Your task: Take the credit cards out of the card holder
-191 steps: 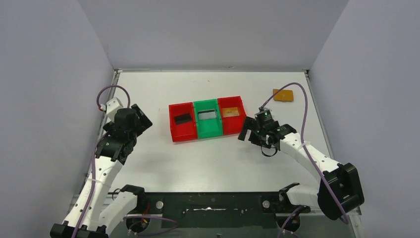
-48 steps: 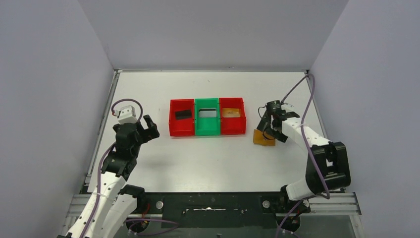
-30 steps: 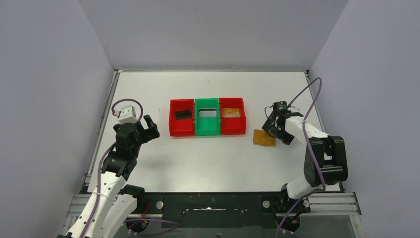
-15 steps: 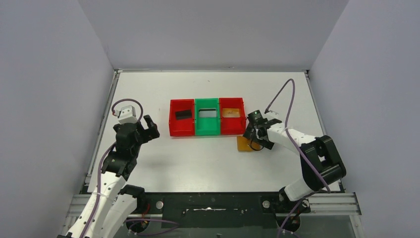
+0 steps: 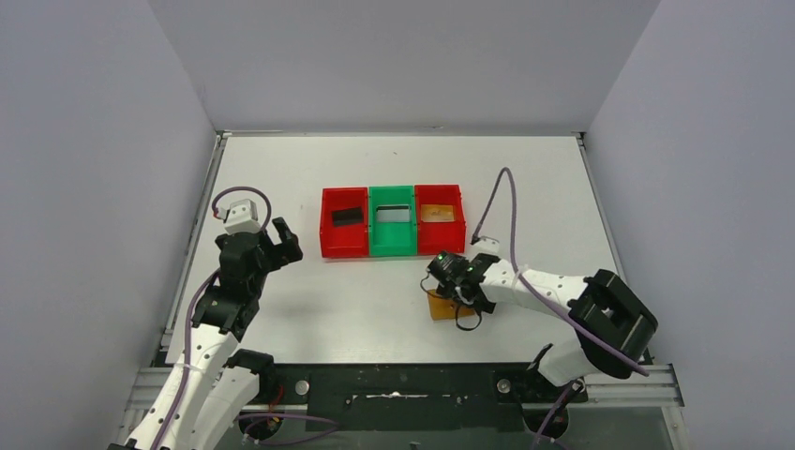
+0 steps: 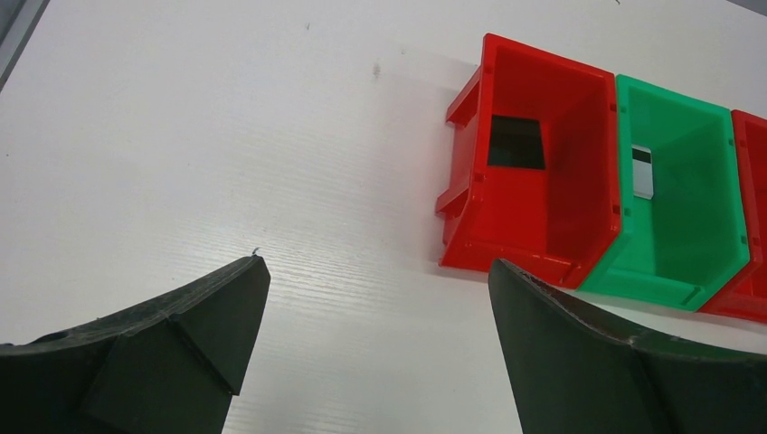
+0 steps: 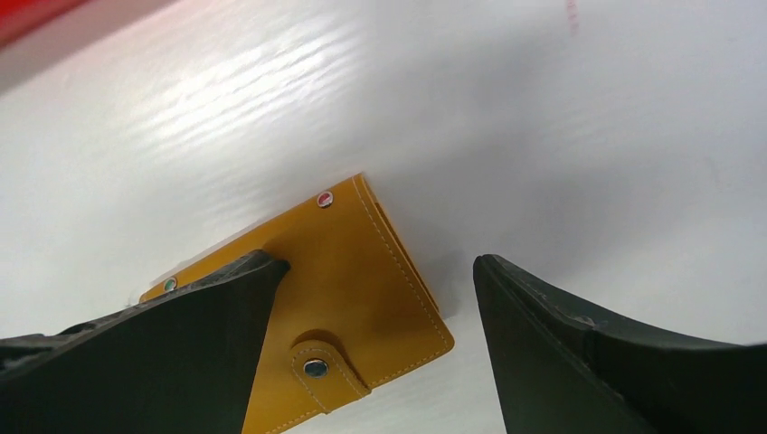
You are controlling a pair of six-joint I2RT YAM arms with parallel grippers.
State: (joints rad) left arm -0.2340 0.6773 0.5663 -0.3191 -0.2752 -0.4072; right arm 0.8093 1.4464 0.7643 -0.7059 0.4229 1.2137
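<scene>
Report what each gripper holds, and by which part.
Nothing is held. The right gripper stands open over the flat orange-tan card holder; the left gripper hangs open too.

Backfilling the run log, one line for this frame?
orange-tan flat snap-tab card holder: closed, on white table | right gripper: open, straddling its edge | left gripper: open, empty

White table [image 5: 403,169] fills the middle, matte with faint grain. Plain pale grey-lavender walls box it in: back wall [image 5: 403,56] at 12 o'clock, left wall [image 5: 84,187] at 9, right wall [image 5: 712,187] at 3. Thin metal edge strip [image 5: 212,187] runs along the table's 9 o'clock side. Black mounting plate [image 5: 403,384] and aluminium rail [image 5: 150,380] sit at 6 o'clock. Light is soft and even, with a bright sheen [image 7: 226,81] on the tabletop. Small dark speck [image 6: 376,69] on the surface.
</scene>
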